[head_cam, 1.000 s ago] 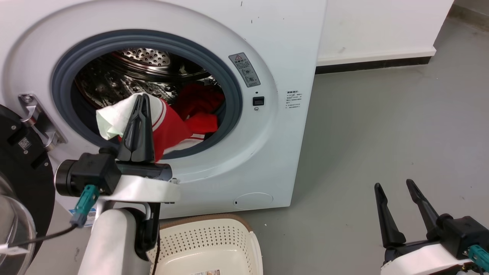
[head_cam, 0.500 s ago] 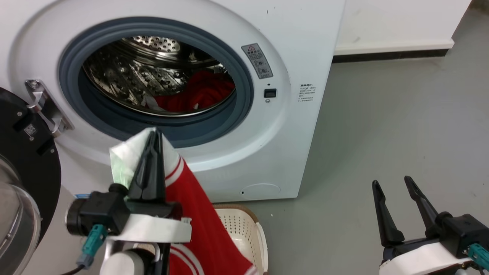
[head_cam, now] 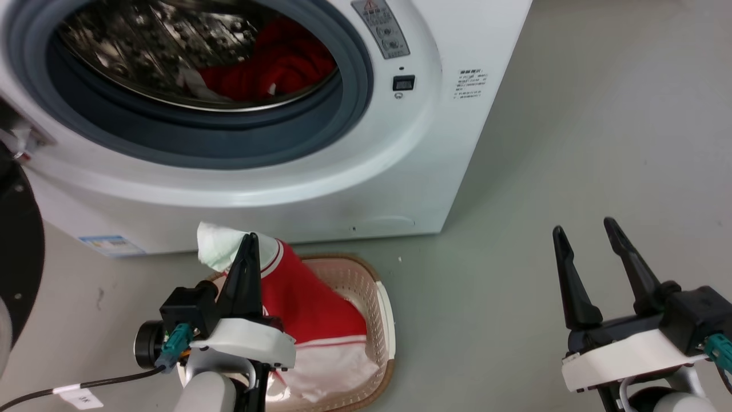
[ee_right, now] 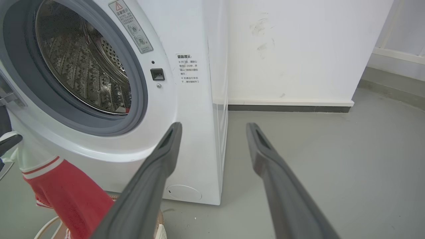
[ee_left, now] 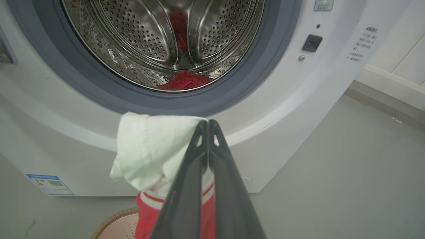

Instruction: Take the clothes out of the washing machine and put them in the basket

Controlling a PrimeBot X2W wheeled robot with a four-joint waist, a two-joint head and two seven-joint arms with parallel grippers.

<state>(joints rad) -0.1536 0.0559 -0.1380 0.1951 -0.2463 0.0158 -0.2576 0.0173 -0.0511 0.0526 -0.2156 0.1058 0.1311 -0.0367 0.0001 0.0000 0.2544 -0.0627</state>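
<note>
My left gripper (head_cam: 250, 239) is shut on a red and white garment (head_cam: 306, 309) that hangs down into the cream basket (head_cam: 382, 312) on the floor in front of the washing machine (head_cam: 400, 171). In the left wrist view the gripper (ee_left: 208, 122) pinches the garment's white end (ee_left: 149, 149) below the porthole. More red clothes (head_cam: 269, 68) lie inside the steel drum (ee_left: 139, 39). My right gripper (head_cam: 583, 229) is open and holds nothing, over the floor at the lower right, well right of the basket. The right wrist view has the open gripper (ee_right: 214, 127) pointing at the washer's right front corner.
The black-framed door (head_cam: 17, 240) stands open at the far left. Grey floor (head_cam: 572, 143) stretches to the right of the washer. A white wall with a dark skirting (ee_right: 289, 108) runs behind it.
The head camera has tilted down. My left gripper has pulled the red and white garment out of the drum and lowered it, so its lower part now rests in the basket. The right gripper stays open.
</note>
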